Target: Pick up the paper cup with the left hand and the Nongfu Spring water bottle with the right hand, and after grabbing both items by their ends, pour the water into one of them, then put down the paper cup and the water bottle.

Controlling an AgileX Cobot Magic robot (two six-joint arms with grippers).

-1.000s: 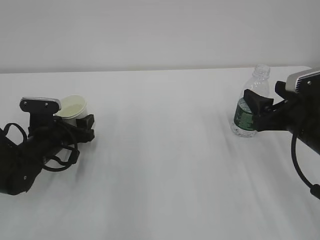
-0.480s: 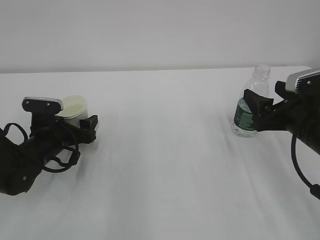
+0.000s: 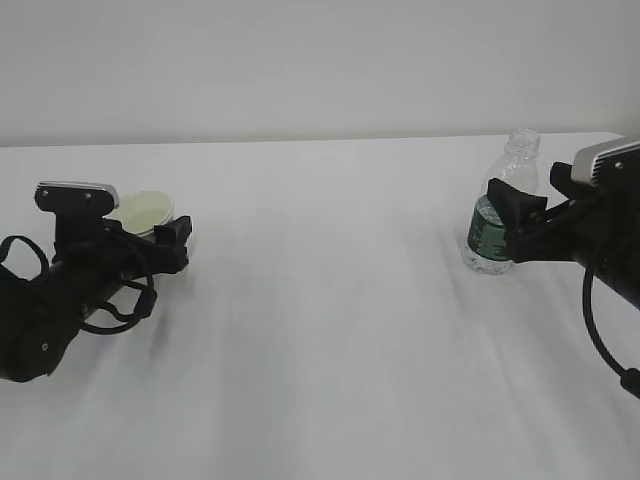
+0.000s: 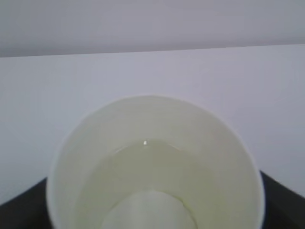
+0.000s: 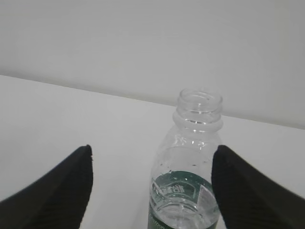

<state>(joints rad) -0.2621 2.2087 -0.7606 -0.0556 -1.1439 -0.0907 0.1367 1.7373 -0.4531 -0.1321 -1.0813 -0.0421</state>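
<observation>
- Cup (image 3: 148, 212): white paper, cream inside; stands on the table (image 3: 330, 330) at the left of the exterior view, between the jaws of the left hand (image 3: 165, 240); the left wrist view shows water (image 4: 143, 179) pooled in its bottom, so the pour appears done.
- Left hand: black arm lying low on the table; jaws stand wide, and black jaw edges show only at the lower corners of the left wrist view, so contact with the cup wall cannot be told; a second ago the jaws were narrower and the hand was a little lower; the cup has stayed in the same place; judgement: the cup has been set down and released, or nearly so.
- Bottle (image 3: 497, 222): clear ribbed plastic, green band, no cap; upright on the table at the right; little water is left low in it, as far as the right wrist view shows.
- Right hand (image 3: 512, 218): jaws wide, one either side of the bottle with a clear gap on the left side only in the right wrist view; nothing held; unchanged over the last second.
- Standing of the task: both things down and freed; what seems left is for each arm to draw back without knocking cup or bottle.
</observation>
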